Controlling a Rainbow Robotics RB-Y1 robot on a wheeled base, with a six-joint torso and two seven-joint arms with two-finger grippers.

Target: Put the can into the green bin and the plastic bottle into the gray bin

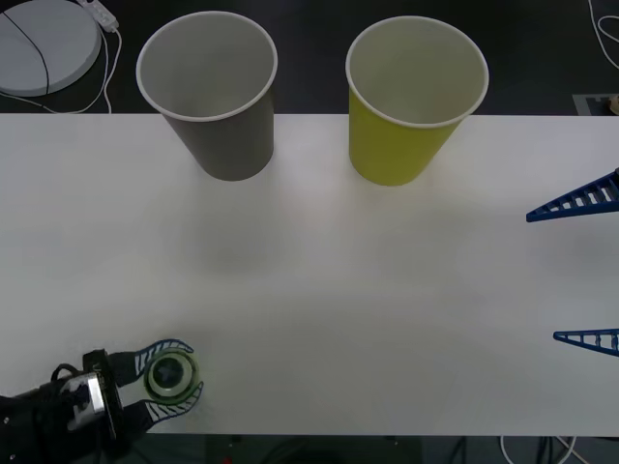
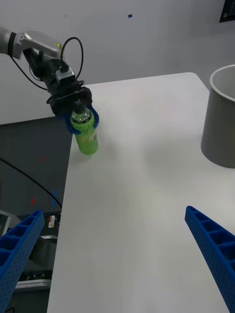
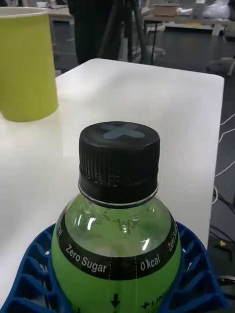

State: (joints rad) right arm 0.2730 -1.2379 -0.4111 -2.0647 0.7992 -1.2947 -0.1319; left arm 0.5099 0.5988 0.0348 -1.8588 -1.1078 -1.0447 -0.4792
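The plastic bottle (image 1: pixel 172 375) stands upright near the table's front edge, its liquid bright green under a black cap (image 3: pixel 119 151). My left gripper (image 1: pixel 193 371) is shut on it, the blue fingers (image 3: pixel 29 269) wrapping its shoulder. The right wrist view shows that grip from across the table, with the bottle (image 2: pixel 86 133) resting on the tabletop. The gray bin (image 1: pixel 213 97) stands at the back left and the green bin (image 1: pixel 411 106) at the back right, both upright with nothing inside. My right gripper (image 1: pixel 585 271) waits open at the right edge. The can is out of view.
The white table (image 1: pixel 338 290) stretches bare between the bottle and the bins. The bottle stands close to the front edge. A white round disc (image 1: pixel 44 43) with a cable lies beyond the table's back left. A tripod (image 3: pixel 122 24) stands behind the far edge.
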